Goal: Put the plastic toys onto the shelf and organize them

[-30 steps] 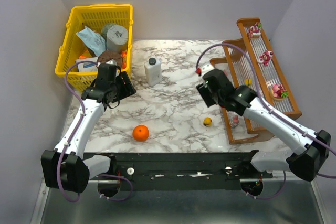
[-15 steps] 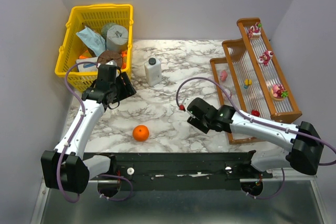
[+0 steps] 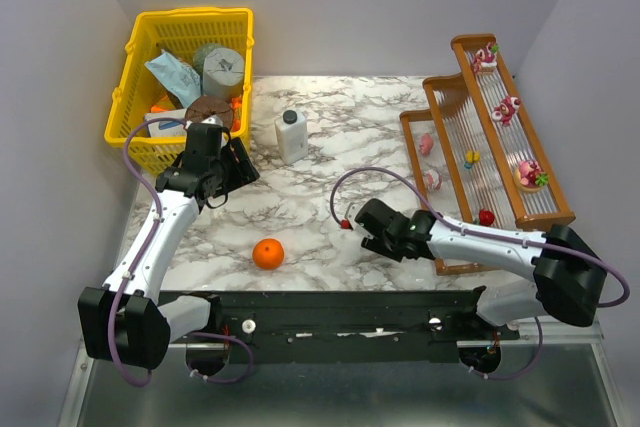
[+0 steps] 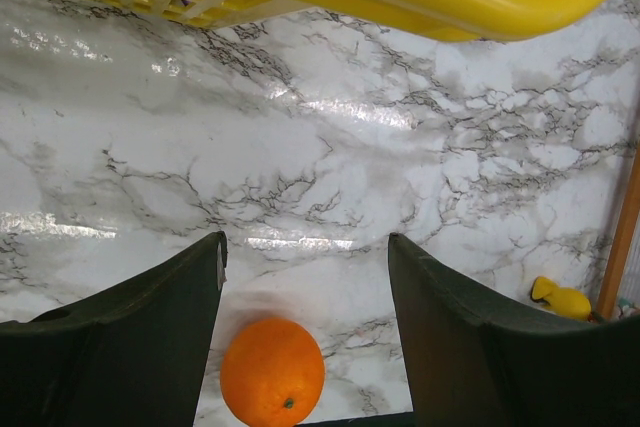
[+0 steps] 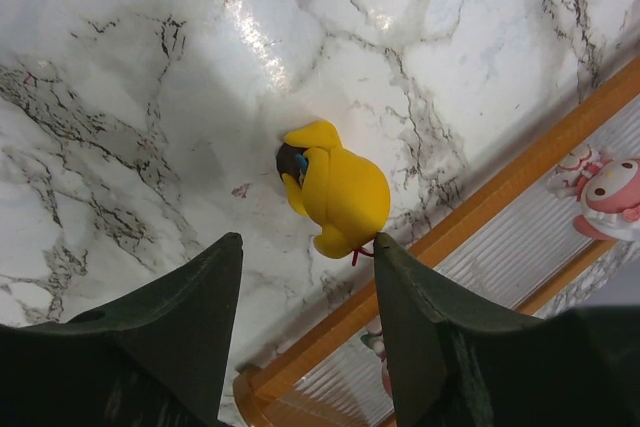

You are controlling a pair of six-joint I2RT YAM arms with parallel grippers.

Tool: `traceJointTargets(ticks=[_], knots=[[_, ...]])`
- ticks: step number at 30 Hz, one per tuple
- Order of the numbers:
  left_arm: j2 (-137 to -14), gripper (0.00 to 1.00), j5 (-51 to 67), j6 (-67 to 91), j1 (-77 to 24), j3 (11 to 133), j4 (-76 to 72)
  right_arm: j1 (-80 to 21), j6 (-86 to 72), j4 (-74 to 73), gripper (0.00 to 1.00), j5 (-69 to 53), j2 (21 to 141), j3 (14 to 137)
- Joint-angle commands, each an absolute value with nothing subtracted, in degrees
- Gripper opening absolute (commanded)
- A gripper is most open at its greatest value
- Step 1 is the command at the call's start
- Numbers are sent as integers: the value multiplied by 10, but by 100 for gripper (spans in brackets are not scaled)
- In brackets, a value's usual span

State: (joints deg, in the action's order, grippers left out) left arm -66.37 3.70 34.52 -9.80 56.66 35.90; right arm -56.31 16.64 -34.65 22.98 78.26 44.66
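Your right claw (image 5: 308, 239) hangs low over the white marble tabletop (image 3: 330, 177). Its jaws are parted and grip nothing. The small yellow plastic figurine (image 5: 338, 192), with a dark patch on its head, lies on the marble just past the fingertips, roughly in line with the gap. Its lower end sits close to the finger on the right of the wrist view, and you cannot tell whether they touch. It rests just beside the front rail of the brown wooden stepped shelf (image 3: 472, 40). In the overhead view the claw hides it.

On the shelf, three pink-and-red figurines (image 3: 507, 107) stand spaced along the top tier. A tiny yellowish toy (image 3: 470, 157) and a small red toy (image 3: 486, 216) lie on the middle tier, and two pale pink toys (image 3: 426, 144) lie on the lowest tier.

Your left claw (image 4: 305, 247) is released too and holds nothing. It hovers over bare marble near the yellow plastic mesh basket (image 3: 135, 77), which holds assorted items. The round orange ball (image 4: 272, 372) lies on the marble beneath the gap between its fingers in the wrist view, apart from them. A white bottle with a dark cap (image 3: 291, 135) stands upright between the basket and the shelf.
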Motion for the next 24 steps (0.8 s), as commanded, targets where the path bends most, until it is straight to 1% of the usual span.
traceJointTargets(ticks=[1, 13, 24], knots=[[-658, 74, 44, 343, -94, 566, 353, -567, 196, -292, 61, 247, 781, 423], [-661, 74, 43, 342, -94, 568, 354, -567, 215, -236, 60, 295, 794, 403], [-661, 74, 44, 341, -94, 568, 354, -568, 201, -224, 52, 328, 801, 403]])
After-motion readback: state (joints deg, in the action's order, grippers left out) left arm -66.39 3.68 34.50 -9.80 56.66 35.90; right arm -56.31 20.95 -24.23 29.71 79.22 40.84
